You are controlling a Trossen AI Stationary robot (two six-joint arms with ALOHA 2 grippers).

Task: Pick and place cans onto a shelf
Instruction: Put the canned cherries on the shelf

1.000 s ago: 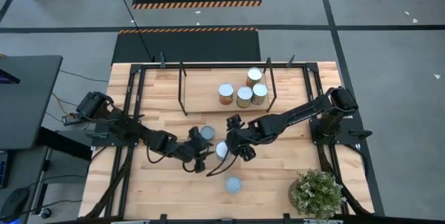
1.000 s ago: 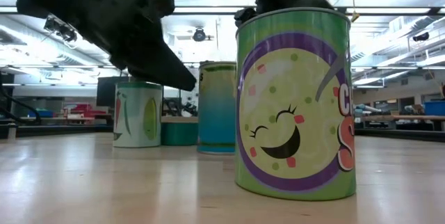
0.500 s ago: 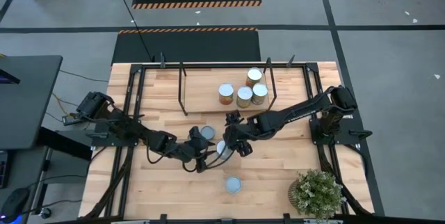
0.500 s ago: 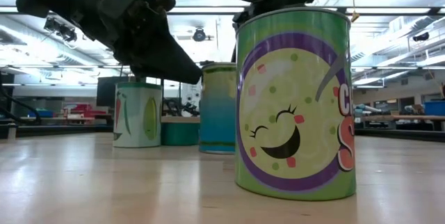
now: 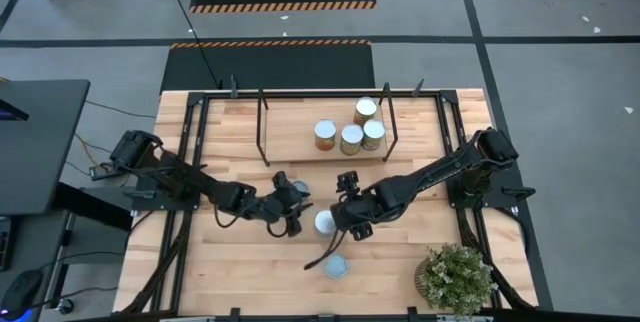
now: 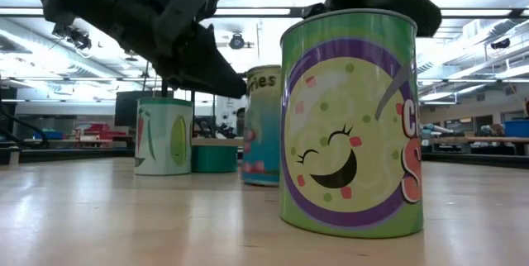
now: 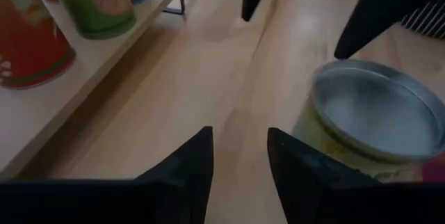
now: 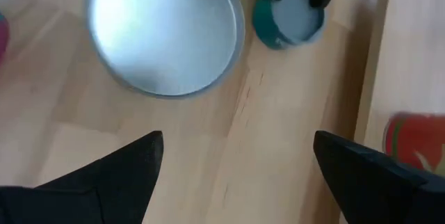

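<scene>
Seen from above, the shelf (image 5: 300, 150) sits at the counter's (image 5: 400, 252) twelve o'clock side, a light-wood board inside thin black rods. Four cans (image 5: 351, 139) stand clustered on its board, toward its three o'clock end.

Four more cans stand on the open counter. A low teal can (image 5: 298, 188) is just at six o'clock of the shelf edge. A silver-topped can (image 5: 325, 223) stands near the counter's middle, between the two grippers. A third can (image 5: 336, 266), with a green label showing a smiling face in the low view, stands nearer the six o'clock edge, apart from the others.

The left gripper (image 5: 293, 218) hovers just at nine o'clock of the silver-topped can, at six o'clock of the teal can. Its fingers (image 7: 191, 172) stand narrowly parted with nothing between them; the can's rim (image 7: 379, 106) lies just beside them.

The right gripper (image 5: 349, 224) sits at three o'clock of the same can, its fingers (image 8: 118, 168) spread wide and empty, the can's top (image 8: 163, 33) ahead of them.

A potted plant (image 5: 455, 277) stands at the counter's five o'clock corner.
</scene>
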